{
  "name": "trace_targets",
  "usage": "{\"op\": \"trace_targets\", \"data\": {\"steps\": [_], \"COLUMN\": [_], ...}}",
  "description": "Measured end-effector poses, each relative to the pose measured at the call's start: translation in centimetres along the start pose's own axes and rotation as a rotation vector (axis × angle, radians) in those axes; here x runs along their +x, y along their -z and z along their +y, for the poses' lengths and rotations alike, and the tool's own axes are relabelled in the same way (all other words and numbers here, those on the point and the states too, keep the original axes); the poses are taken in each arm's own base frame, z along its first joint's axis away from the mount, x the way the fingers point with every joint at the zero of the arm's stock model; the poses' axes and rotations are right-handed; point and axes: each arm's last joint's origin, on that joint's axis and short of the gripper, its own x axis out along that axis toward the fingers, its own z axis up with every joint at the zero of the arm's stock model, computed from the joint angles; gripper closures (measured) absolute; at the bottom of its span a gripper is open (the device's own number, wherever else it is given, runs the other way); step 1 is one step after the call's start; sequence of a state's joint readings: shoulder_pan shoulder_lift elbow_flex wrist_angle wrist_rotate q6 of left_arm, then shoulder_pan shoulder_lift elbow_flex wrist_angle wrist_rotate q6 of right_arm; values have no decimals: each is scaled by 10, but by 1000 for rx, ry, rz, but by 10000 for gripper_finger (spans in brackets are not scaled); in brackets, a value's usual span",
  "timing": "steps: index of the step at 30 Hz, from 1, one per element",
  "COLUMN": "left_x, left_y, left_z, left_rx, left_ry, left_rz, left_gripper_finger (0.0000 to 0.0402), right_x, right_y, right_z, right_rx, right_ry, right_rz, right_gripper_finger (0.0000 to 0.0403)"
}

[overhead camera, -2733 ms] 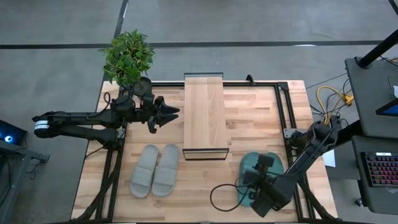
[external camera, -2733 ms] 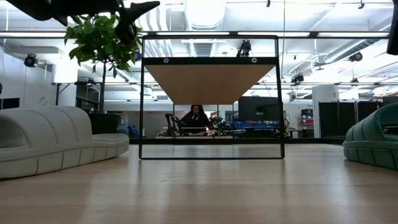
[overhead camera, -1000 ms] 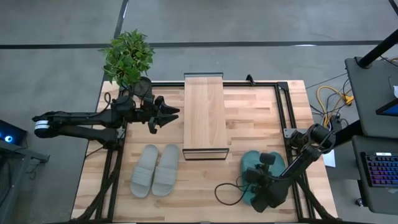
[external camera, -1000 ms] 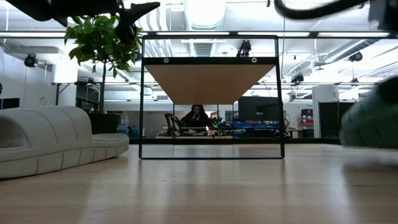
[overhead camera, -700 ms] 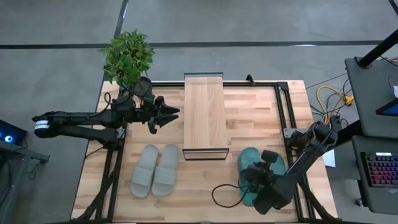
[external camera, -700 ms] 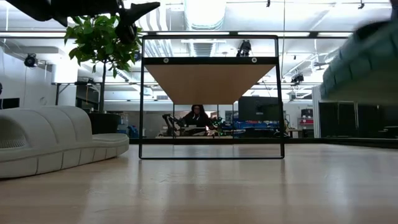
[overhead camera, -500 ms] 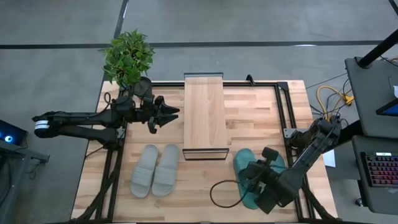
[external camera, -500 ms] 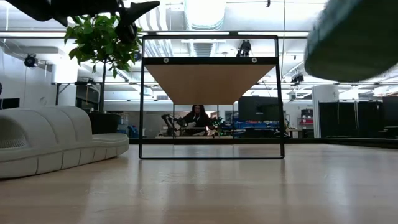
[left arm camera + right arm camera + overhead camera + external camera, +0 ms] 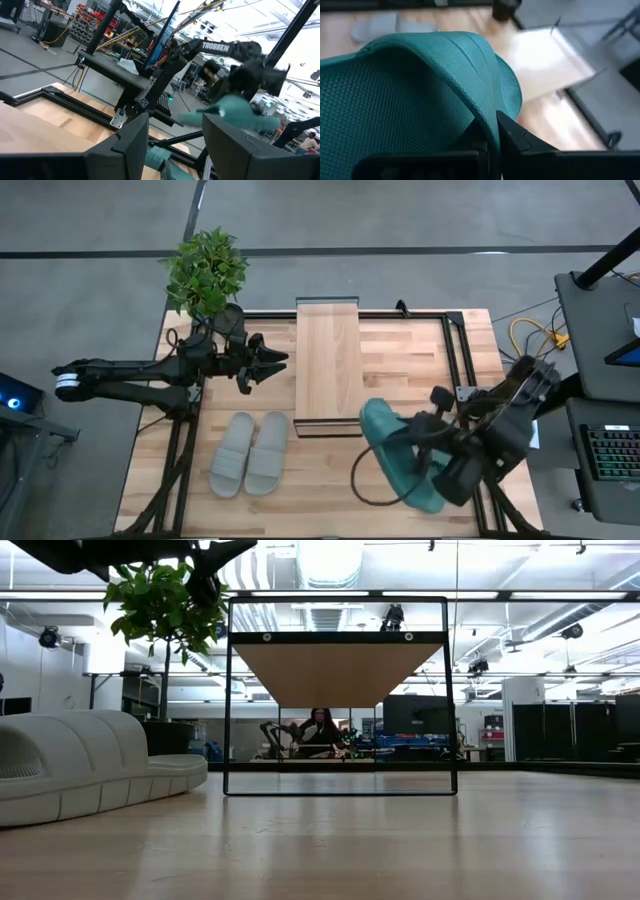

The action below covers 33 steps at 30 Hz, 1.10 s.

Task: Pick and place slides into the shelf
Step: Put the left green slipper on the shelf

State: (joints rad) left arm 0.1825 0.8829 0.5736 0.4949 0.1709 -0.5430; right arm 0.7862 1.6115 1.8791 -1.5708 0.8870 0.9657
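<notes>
My right gripper (image 9: 405, 448) is shut on one teal slide (image 9: 382, 432), held high above the table just near and right of the shelf (image 9: 328, 367). The other teal slide (image 9: 157, 161) lies on the table below it. The pale grey pair (image 9: 250, 452) rests sole-down side by side, near and left of the shelf. The shelf is a wood plank top on a thin black frame (image 9: 340, 690). My left gripper (image 9: 280, 362) hovers open just left of the shelf, holding nothing. My right gripper pinches the edge of the teal slide's wide strap (image 9: 489, 117) between its two fingers (image 9: 517, 140). It comes at the strap from the table's right. The slide is lifted clear of the table and sits tilted in the hold.
A potted plant (image 9: 205, 270) stands at the table's far left corner, behind my left arm. Black rails (image 9: 455, 355) run along the table's right and far sides. Bare wood lies under the shelf and in front of it (image 9: 340, 840).
My right gripper has risen from the table's near right and moved a little toward the far side, carrying the teal slide. The slide has come off the table, climbed through the low view and left it at the top. The other teal slide has stayed down.
</notes>
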Motion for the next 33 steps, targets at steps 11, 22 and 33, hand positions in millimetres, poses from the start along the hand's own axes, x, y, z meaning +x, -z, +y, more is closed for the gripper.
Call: {"op": "trace_targets", "data": {"steps": [11, 22, 33], "left_x": [3, 26, 45], "left_y": [-12, -10, 5], "left_z": [-11, -10, 2], "left_rx": [-200, -611, -769], "left_ry": [244, 403, 355], "left_rz": [-54, 30, 139], "left_gripper_finger": [231, 231, 231], "right_x": [-1, 31, 41], "right_y": [-43, -82, -105], "right_z": [-36, -61, -68], "right_rx": [-204, -445, -561], "right_ry": [2, -114, -265], "right_rz": [-68, -77, -217], "right_gripper_finger": [392, 392, 392]}}
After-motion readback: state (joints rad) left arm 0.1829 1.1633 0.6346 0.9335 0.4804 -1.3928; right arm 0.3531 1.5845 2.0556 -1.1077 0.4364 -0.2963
